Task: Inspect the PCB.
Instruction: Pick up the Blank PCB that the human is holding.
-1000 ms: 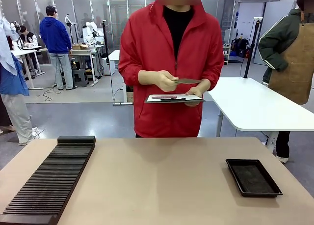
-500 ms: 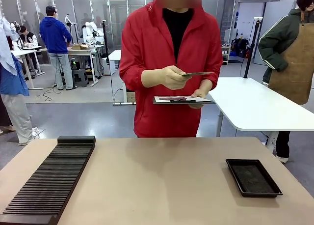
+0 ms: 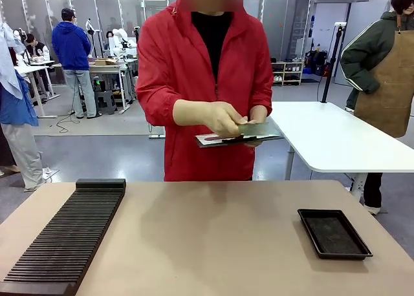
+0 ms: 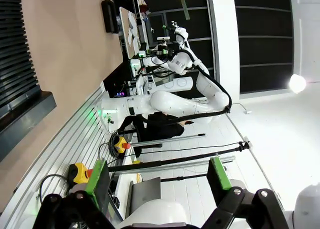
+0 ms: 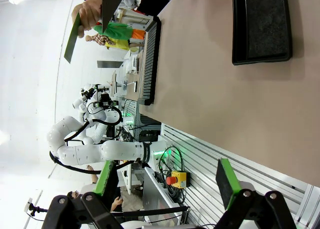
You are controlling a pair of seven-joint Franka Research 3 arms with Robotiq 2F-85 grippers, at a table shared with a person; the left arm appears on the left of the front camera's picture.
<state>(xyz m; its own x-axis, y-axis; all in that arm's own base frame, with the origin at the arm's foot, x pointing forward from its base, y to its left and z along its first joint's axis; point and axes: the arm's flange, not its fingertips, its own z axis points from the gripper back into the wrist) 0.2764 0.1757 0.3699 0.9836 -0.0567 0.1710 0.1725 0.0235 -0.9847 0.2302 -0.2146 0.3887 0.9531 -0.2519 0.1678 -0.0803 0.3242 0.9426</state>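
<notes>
Across the table stands a person in a red jacket, holding the pale-green PCB [image 3: 260,128] in one hand [image 3: 223,118] just above a dark clipboard [image 3: 223,140] held in the other hand. In the right wrist view the PCB [image 5: 72,39] appears as a thin green board in that hand, beside the clipboard [image 5: 112,3]. My left gripper [image 4: 157,175] is open with nothing between its green pads, off the table's near edge. My right gripper [image 5: 165,179] is likewise open and holds nothing, well away from the PCB.
A shallow black tray [image 3: 334,233] lies on the table at the right. A long black slotted rack [image 3: 65,238] runs along the left side. Bare tan tabletop [image 3: 207,238] lies between them. A white table [image 3: 336,137] and other people stand behind.
The person has stepped slightly left and brought the PCB down from chest height to just over the clipboard, its face now tilted toward me. Neither gripper has changed.
</notes>
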